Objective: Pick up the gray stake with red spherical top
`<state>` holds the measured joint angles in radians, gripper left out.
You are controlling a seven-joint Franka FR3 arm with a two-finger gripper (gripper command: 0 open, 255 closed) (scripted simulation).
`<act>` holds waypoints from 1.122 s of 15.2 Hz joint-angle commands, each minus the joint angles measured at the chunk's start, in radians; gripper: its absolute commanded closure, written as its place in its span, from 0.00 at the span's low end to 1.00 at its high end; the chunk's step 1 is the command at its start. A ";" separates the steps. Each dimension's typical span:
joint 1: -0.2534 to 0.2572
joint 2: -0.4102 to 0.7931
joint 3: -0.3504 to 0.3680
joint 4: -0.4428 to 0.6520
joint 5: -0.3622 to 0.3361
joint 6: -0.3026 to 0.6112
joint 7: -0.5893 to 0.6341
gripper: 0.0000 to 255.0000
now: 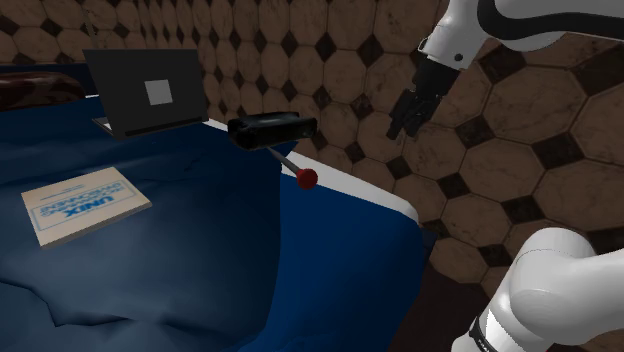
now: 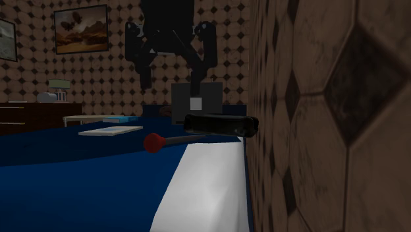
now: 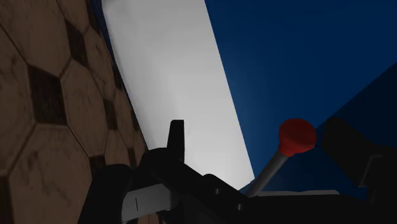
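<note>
Bed-top layout
The stake [image 1: 297, 169] is laid on the bed [image 1: 200, 270] before a device [image 1: 272, 130]; a laptop [image 1: 150, 92] behind it, a book [image 1: 85, 208] at the shoulder view's left.

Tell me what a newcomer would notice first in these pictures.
A grey stake with a red ball top pokes out by a black oblong box at the white-edged rim of a bed with a dark blue cover. The all-black hand hangs open to the shoulder view's upper right of it, against brown hexagon tiles.
</note>
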<state>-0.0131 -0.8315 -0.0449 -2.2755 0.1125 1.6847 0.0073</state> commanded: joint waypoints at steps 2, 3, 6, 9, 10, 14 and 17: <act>0.002 0.042 0.010 0.021 0.006 0.010 0.016 0.00; 0.003 0.085 0.020 0.043 0.012 0.020 0.032 0.00; 0.006 0.215 0.048 0.118 0.027 0.042 0.079 0.00; 0.008 0.345 0.073 0.204 0.036 0.054 0.125 0.00; 0.008 0.389 0.080 0.235 0.038 0.056 0.141 0.00; 0.012 0.567 0.105 0.373 0.042 0.053 0.203 0.00; 0.016 0.703 0.120 0.492 0.040 0.038 0.250 0.00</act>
<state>0.0007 -0.1727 0.0691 -1.8192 0.1528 1.7252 0.2397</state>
